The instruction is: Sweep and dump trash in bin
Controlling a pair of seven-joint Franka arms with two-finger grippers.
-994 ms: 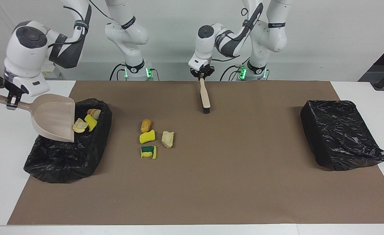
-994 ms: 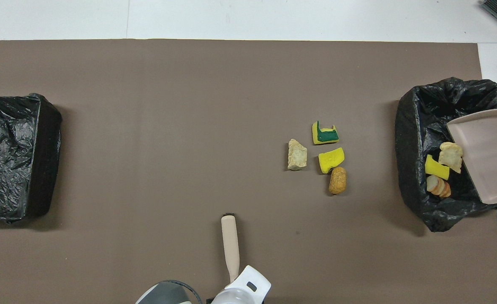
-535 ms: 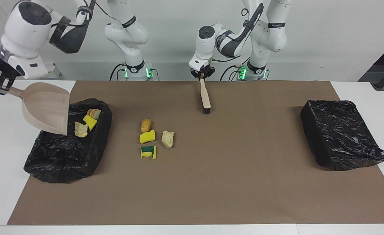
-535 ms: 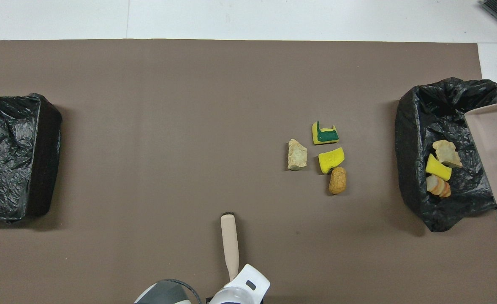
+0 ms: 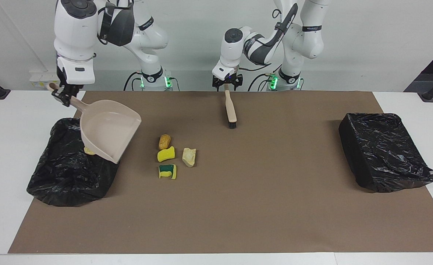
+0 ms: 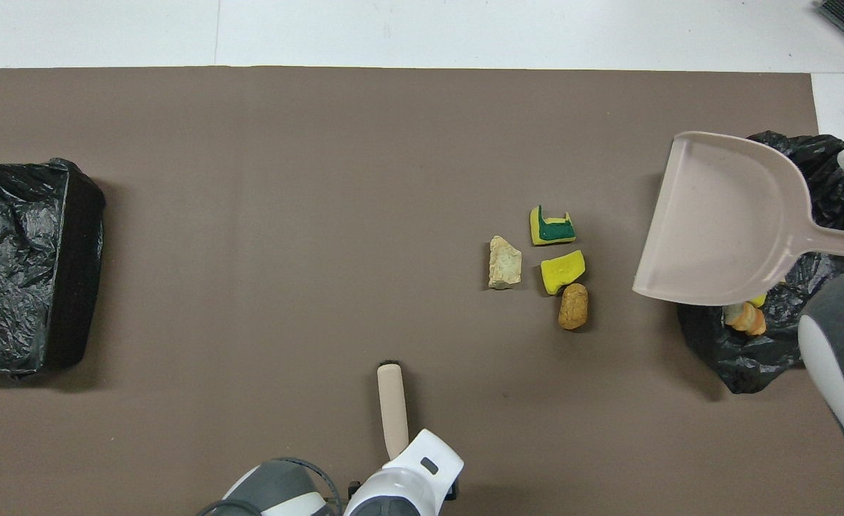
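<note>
Going by the overhead view as a clock: the right gripper is clamped on the dustpan handle, holding it tilted over the black-lined bin at 3 o'clock. A couple of trash bits peek out in that bin under the pan. Four more sit on the brown mat between centre and bin: yellow sponge, green-topped sponge at its 12, pale rock at its 9, brown lump at its 6. The left gripper has its fingers spread at the handle tip of the brush, which lies at 6 o'clock. The second bin is at 9.
</note>
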